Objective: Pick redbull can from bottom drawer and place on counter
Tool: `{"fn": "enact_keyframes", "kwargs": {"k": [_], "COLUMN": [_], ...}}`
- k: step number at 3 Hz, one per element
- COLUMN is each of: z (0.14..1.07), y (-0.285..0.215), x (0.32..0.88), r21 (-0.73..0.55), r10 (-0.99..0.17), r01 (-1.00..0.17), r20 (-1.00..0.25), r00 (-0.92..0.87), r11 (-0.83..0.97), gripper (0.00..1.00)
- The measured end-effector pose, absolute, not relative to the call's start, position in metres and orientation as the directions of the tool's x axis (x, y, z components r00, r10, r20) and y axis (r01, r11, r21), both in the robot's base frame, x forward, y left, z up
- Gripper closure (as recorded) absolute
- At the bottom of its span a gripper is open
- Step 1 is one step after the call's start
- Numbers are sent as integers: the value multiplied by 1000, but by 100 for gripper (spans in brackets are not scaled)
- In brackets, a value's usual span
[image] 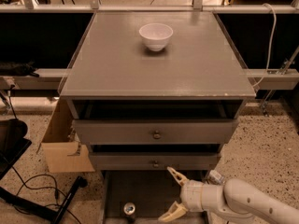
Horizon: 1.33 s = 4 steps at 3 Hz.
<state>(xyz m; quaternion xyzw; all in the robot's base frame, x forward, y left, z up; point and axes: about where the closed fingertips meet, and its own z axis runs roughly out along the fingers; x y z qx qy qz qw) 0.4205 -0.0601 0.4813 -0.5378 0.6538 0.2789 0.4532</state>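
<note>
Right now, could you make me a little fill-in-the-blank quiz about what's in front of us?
The white bowl sits on the ___.
The redbull can stands in the bottom drawer, which is not shut but ___.
The gripper hovers beside the can, holding ___.
Missing words: counter; open; nothing.
</note>
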Motion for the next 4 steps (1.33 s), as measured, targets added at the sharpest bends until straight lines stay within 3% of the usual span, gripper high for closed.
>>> {"fn": "enact_keyframes", "kwargs": {"k": [4], "z": [367], "y": [4], "x": [435], "r21": [-32], "r10": [-312], "r01": [-980], "r20": [-950], "r00": [-31], "r11": [195], "gripper": [0]}}
